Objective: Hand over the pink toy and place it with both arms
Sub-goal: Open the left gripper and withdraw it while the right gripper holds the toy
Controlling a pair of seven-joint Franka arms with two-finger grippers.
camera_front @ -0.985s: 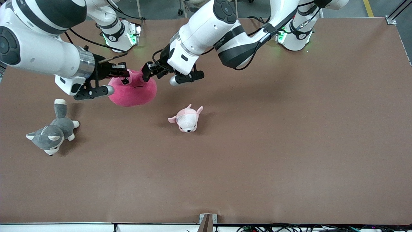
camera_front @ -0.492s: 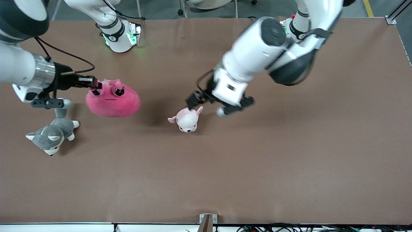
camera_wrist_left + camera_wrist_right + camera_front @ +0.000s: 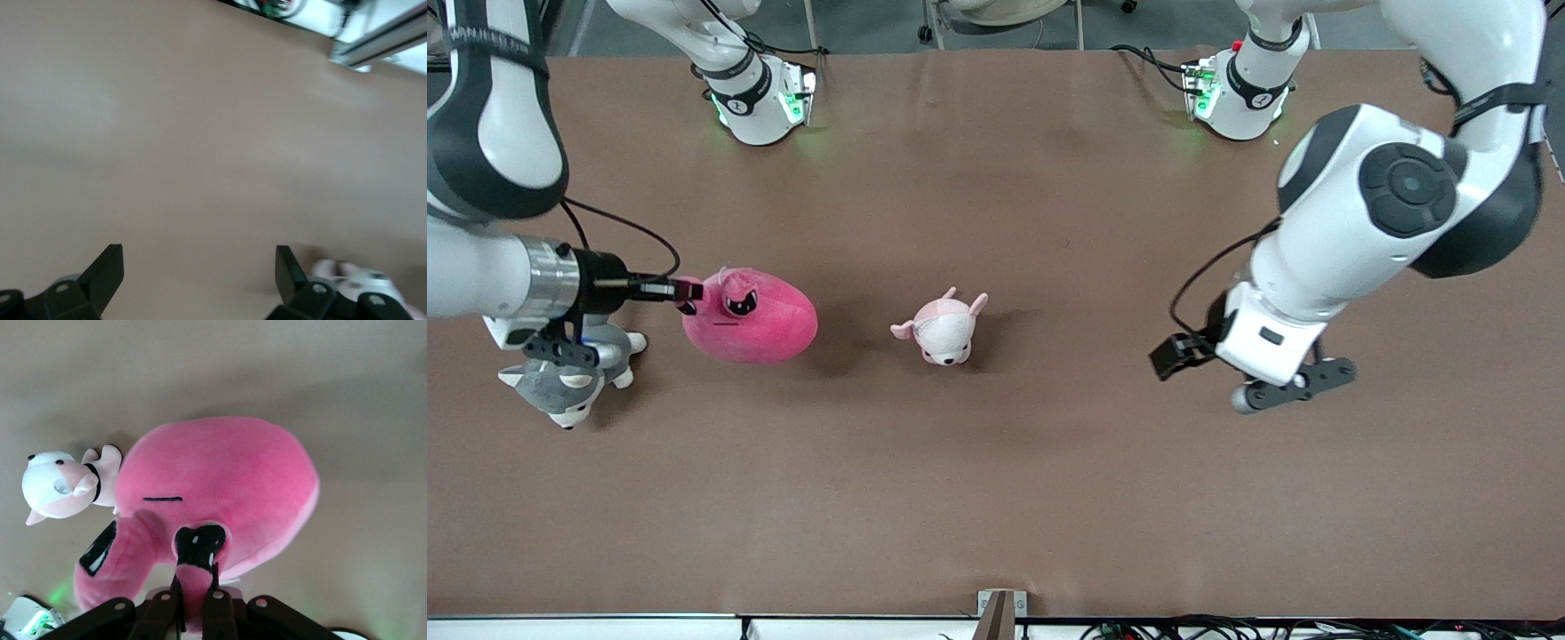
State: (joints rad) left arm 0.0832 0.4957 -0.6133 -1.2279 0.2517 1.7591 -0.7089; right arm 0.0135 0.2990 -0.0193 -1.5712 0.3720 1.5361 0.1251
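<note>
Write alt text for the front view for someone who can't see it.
The right gripper is shut on the hot-pink blob plush, high over the brown table toward the right arm's end. A grey-and-white dog plush lies partly under that arm, and a small pale pink animal plush sits mid-table. The left gripper hangs open, holding nothing.

Even, bright overhead light fills the front view; soft shadows lie beside the pink toy (image 3: 751,318) and small plush (image 3: 943,330) on the matte table (image 3: 996,498). The left wrist view is washed out and smeared. The right wrist view is softly focused, dimmer along its top.
</note>
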